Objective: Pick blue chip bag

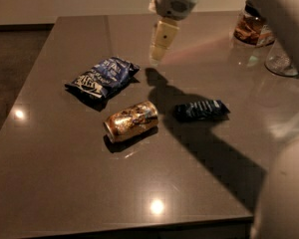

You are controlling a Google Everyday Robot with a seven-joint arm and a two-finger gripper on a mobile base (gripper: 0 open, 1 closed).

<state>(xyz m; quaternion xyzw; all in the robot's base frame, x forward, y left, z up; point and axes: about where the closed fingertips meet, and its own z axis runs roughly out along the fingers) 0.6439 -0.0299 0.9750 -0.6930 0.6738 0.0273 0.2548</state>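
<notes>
Blue chip bag (103,76) lies flat on the counter (65,183), left of centre, crinkled and shiny, one end pointing to the upper right. Hand (158,53) hangs above the counter just up and right of that end, top centre of frame, clear of the bag and carrying nothing. Can't tell if it's released or clenched.

Risks:
- The foil looks slippery and sits low, so a shallow descent likely skids off or shoves the bag left instead of pinching it.
- Too deep and it hits the counter.
- Gold can (131,121) lies on its side just below the bag; a nudge could roll it.
- Small dark packet (200,109), right of the can, is the wrong-target trap.
- Jar (249,26) in the upper right is well apart, low concern.
</notes>
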